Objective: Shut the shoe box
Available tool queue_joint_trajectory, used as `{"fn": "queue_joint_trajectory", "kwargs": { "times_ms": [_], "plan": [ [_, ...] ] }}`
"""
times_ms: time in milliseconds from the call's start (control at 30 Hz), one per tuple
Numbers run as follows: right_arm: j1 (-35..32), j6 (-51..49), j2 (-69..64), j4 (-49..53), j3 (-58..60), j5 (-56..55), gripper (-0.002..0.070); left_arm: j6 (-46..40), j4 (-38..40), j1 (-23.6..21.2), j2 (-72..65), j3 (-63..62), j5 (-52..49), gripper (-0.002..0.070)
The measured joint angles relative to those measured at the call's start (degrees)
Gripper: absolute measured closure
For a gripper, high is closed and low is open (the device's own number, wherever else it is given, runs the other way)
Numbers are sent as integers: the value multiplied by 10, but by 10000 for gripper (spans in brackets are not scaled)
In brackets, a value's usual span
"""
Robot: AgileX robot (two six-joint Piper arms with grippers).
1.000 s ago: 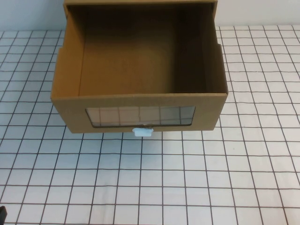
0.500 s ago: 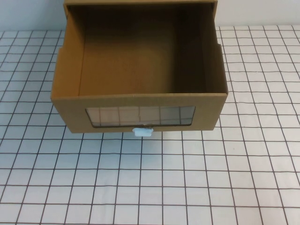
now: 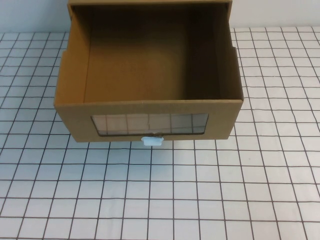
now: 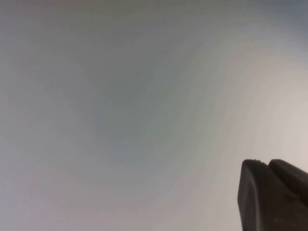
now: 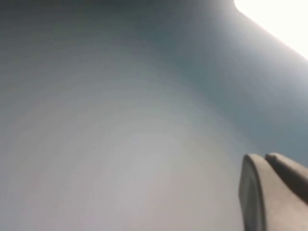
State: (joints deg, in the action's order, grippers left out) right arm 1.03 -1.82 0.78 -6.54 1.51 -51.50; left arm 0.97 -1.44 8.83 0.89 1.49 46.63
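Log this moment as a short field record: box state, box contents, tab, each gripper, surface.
box state: shoe box drawer pulled out toward the robot, open on top
box contents: nothing visible inside
front: clear window, small white pull tab just below it
left gripper: out of the high view; only a dark fingertip shows in its wrist view, facing a blank surface, away from the box
right gripper: the same, seen only in its wrist view, touching nothing
surface: white gridded table
task progress: not yet closed
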Motion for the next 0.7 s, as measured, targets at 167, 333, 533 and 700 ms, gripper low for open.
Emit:
{"fn": "queue_joint_trajectory", "kwargs": {
  "times_ms": [167, 333, 533, 700],
  "plan": [
    [0, 0, 0, 0, -5, -94, 689, 0, 3, 0, 0, -6, 51, 680],
    [0, 0, 1, 1, -74, -85, 689, 1, 3, 0, 0, -75, 47, 680],
    [0, 0, 1, 2, -218, 40, 689, 1, 3, 0, -5, -193, 15, 680],
    [0, 0, -32, 3, -319, 49, 689, 1, 3, 0, -51, -288, 16, 680]
  ]
}}
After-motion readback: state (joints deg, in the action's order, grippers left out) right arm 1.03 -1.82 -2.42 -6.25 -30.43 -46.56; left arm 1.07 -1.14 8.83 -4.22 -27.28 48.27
